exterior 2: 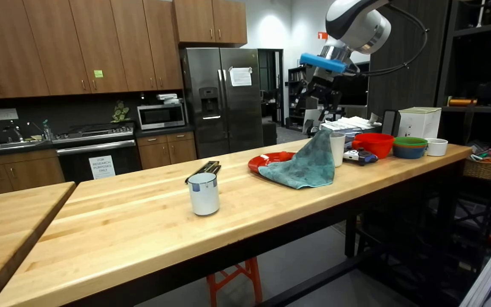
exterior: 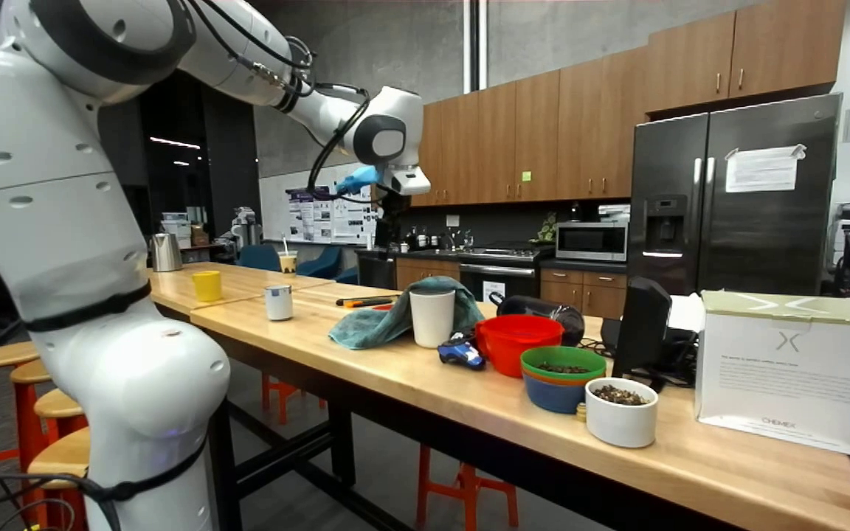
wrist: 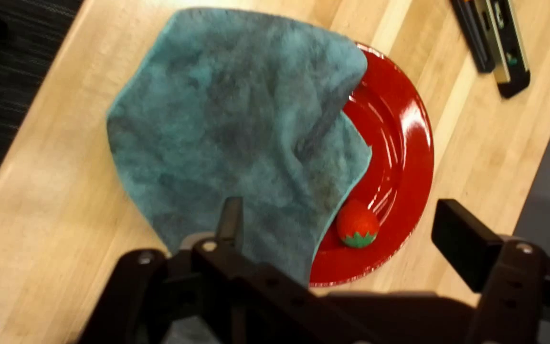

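Teal cloth (wrist: 227, 119) is draping at the left of my wrist view, over the table (wrist: 65, 186) and part of the red plate (wrist: 416, 129), with the red-and-green toy (wrist: 357, 223) sitting just right of the cloth's edge. Above them I am holding the gripper (wrist: 344, 224) spread wide, pinching nothing, and I am judging that any lowering here is calling for slow, level motion clear of the plate.

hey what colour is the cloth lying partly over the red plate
The cloth is mottled teal and dark grey; it shows best in the wrist view.
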Robot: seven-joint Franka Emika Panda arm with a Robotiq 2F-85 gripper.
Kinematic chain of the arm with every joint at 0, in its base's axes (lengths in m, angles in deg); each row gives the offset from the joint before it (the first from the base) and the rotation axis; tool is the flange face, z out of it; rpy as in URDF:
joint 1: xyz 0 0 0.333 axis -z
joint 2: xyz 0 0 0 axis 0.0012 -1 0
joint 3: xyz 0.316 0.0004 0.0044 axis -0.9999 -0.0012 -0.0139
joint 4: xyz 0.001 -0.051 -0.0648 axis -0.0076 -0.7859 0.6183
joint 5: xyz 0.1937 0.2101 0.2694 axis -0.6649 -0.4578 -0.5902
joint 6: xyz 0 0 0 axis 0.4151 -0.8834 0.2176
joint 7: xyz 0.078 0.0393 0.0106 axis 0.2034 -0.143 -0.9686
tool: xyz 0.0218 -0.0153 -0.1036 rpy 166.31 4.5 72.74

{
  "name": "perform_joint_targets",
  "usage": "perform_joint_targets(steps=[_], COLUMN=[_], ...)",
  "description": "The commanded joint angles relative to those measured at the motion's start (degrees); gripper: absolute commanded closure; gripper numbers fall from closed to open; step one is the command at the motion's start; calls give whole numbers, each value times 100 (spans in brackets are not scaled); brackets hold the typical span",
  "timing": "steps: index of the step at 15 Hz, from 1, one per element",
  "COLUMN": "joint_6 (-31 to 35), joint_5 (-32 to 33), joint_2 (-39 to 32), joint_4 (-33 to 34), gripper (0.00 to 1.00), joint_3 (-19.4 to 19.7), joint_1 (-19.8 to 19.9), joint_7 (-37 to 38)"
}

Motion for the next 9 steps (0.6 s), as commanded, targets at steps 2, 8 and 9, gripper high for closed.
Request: perform_joint_targets(steps=[2,8,9], joint_6=[168,511,551], joint_5=[121,285,330], joint_2=[-314,-470,-485], joint_4=[326,465,471], gripper=[0,0,0], joint_3=[217,50,21], joint_1=[254,185,169], joint_7=[230,778,895])
